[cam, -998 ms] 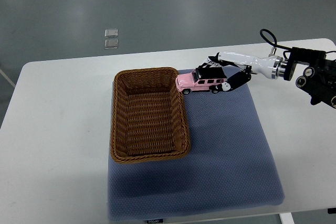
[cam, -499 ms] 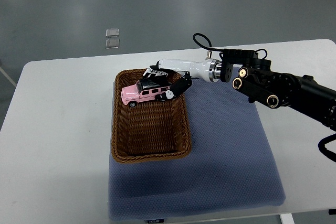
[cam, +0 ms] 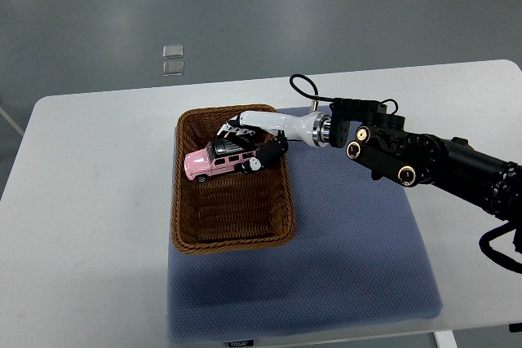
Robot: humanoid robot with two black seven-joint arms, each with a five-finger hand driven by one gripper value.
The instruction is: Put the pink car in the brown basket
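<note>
Car (cam: pixel 214 161), pink with a dark roof, sits over the far part of the brown basket (cam: pixel 184 215), inside its rim, nose toward the basket's left wall; whether its wheels touch the woven floor cannot be told. The right hand (cam: pixel 249 146) is curled around the car's rear end, with dark fingers (cam: pixel 271 151) on its near side and others over its roof. Its white wrist crosses the basket's far right corner, and the black arm (cam: pixel 424 167) runs from there away from the basket to the picture's right edge. The basket rests on the left part of a blue mat (cam: pixel 359 258), which lies on a white desk (cam: pixel 90 226). Beyond the desk, past the basket's far side, two small clear squares (cam: pixel 172 59) lie on the grey floor.
</note>
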